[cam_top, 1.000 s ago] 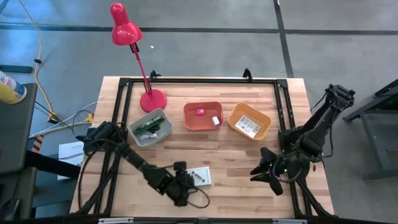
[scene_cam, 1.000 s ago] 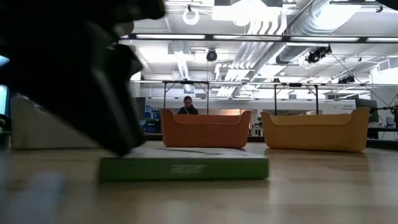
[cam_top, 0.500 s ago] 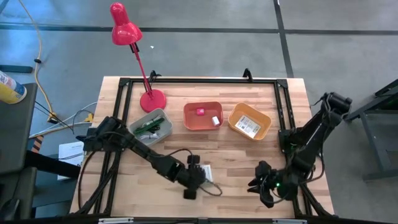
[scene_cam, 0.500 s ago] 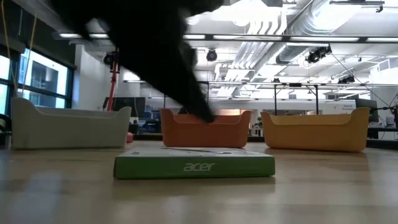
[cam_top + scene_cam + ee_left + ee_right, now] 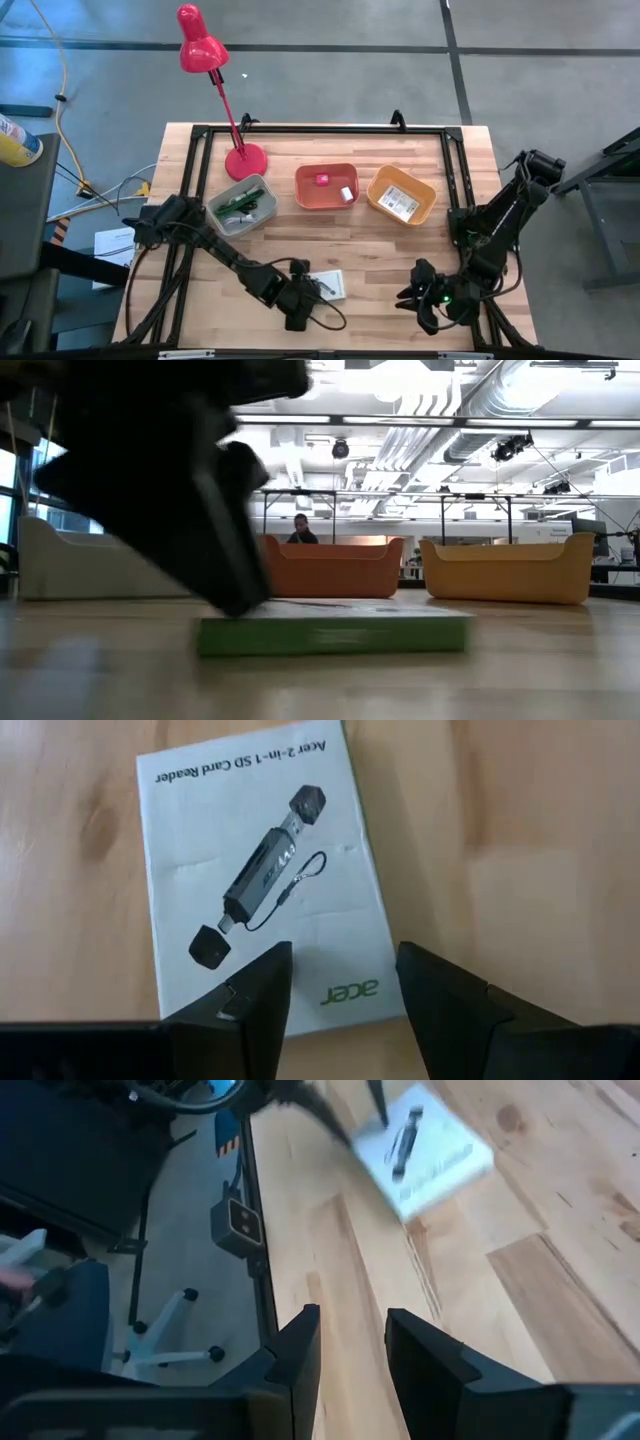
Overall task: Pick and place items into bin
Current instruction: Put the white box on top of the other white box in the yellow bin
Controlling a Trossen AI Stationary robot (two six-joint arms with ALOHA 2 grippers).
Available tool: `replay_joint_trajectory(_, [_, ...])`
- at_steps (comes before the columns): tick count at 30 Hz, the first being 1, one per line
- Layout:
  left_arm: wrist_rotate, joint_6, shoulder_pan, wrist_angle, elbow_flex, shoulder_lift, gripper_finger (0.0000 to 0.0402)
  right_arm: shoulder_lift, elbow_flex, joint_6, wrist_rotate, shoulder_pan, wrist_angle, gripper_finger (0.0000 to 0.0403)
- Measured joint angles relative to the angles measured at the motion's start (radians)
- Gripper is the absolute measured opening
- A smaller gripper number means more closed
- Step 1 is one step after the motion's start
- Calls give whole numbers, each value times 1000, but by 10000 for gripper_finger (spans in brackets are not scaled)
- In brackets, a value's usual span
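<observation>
Left gripper (image 5: 342,982) open, empty, over card reader box (image 5: 262,880) near edge; straddle box squarely, descend, pinch edges. Right gripper (image 5: 350,1342) narrow, empty, well right of box

White box (image 5: 262,890), green edge; bins grey (image 5: 240,205), orange (image 5: 326,186), yellow (image 5: 400,195).

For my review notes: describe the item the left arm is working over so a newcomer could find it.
On the wooden table, near its front edge, below the orange bin, lies a flat white box under the left pincer. It alone lies outside the bins, printed "Acer 2-in-1 SD Card Reader", with green sides.
</observation>
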Motion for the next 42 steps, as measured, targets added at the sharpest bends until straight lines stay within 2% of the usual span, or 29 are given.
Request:
replay_joint_trajectory(8, [-90,-79,60,362,-3,83,172,0,0,-29,12,-28,2,106])
replay_joint_trajectory(10, [-74,-72,83,425,3,97,172,0,0,-30,12,-30,2,106])
replay_joint_trajectory(13, [-21,15,104,423,30,97,172,0,0,-2,-5,-29,-4,106])
replay_joint_trajectory(17, [13,136,99,327,87,71,172,0,0,51,-33,-27,-57,106])
replay_joint_trajectory(22, [45,250,85,55,169,41,172,0,-32,148,-75,-46,-74,106])
replay_joint_trajectory(26, [-18,300,71,-218,226,35,172,0,-77,156,-98,-63,6,106])
replay_joint_trajectory(28, [-55,325,70,-300,228,35,172,0,-94,140,-91,-71,54,106])
replay_joint_trajectory(36, [-96,308,80,-284,167,66,172,0,-110,90,-59,-94,153,106])
replay_joint_trajectory(42, [-68,301,80,-264,149,81,172,0,-110,92,-77,-93,170,106])
